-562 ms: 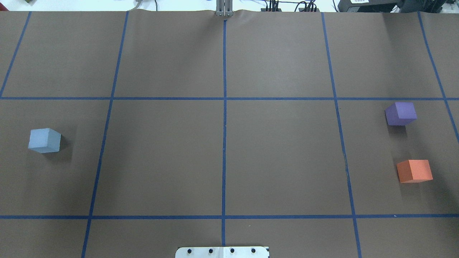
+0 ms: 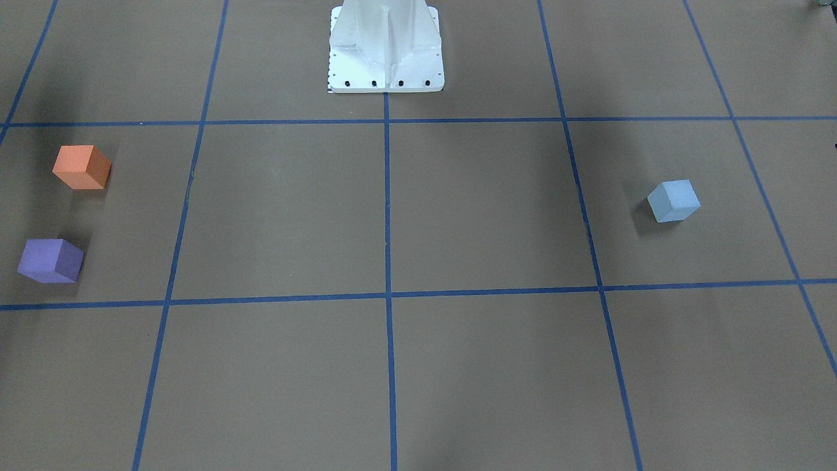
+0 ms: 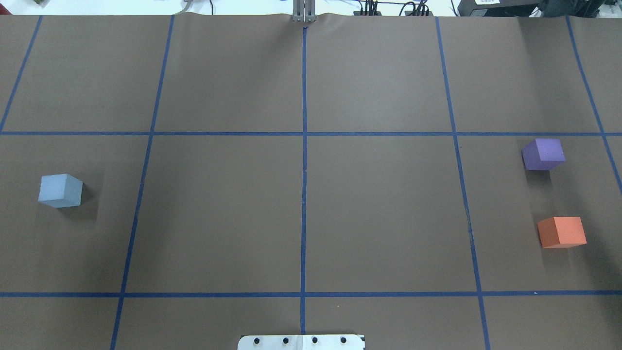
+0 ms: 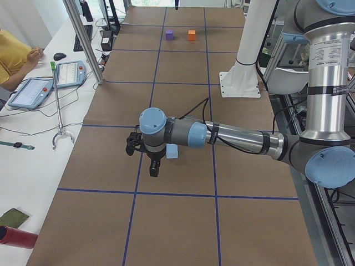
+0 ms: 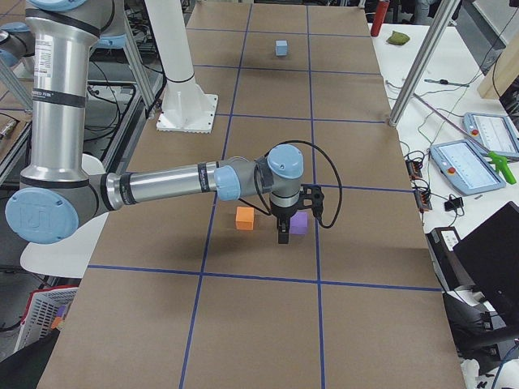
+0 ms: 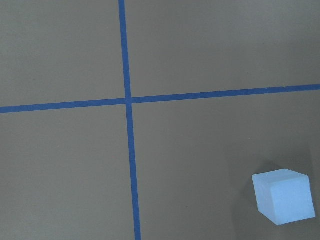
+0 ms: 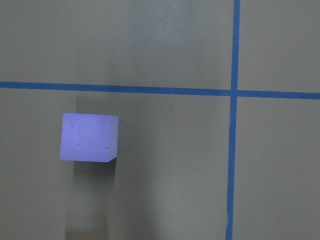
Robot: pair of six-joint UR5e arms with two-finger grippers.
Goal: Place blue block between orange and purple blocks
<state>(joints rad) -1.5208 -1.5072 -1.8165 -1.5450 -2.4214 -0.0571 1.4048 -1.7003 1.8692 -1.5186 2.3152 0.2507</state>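
Note:
The blue block point(image 3: 60, 190) rests alone on the brown table at the far left of the overhead view. The purple block point(image 3: 543, 154) and the orange block point(image 3: 561, 232) lie far right with a gap between them. In the exterior left view my left gripper point(image 4: 153, 169) hangs just beside the blue block point(image 4: 172, 151); I cannot tell if it is open or shut. In the exterior right view my right gripper point(image 5: 282, 235) hovers between the orange block point(image 5: 245, 217) and the purple block point(image 5: 298, 223), state unclear. The wrist views show the blue block point(image 6: 283, 196) and the purple block point(image 7: 89, 136).
Blue tape lines divide the table into squares. The white robot base point(image 2: 386, 46) stands at the robot's edge. A side bench holds tablets point(image 4: 32, 91), cables and a red bottle point(image 4: 16, 237), with a person point(image 4: 12, 55) seated there. Metal posts point(image 4: 83, 39) rise at the table's far edge.

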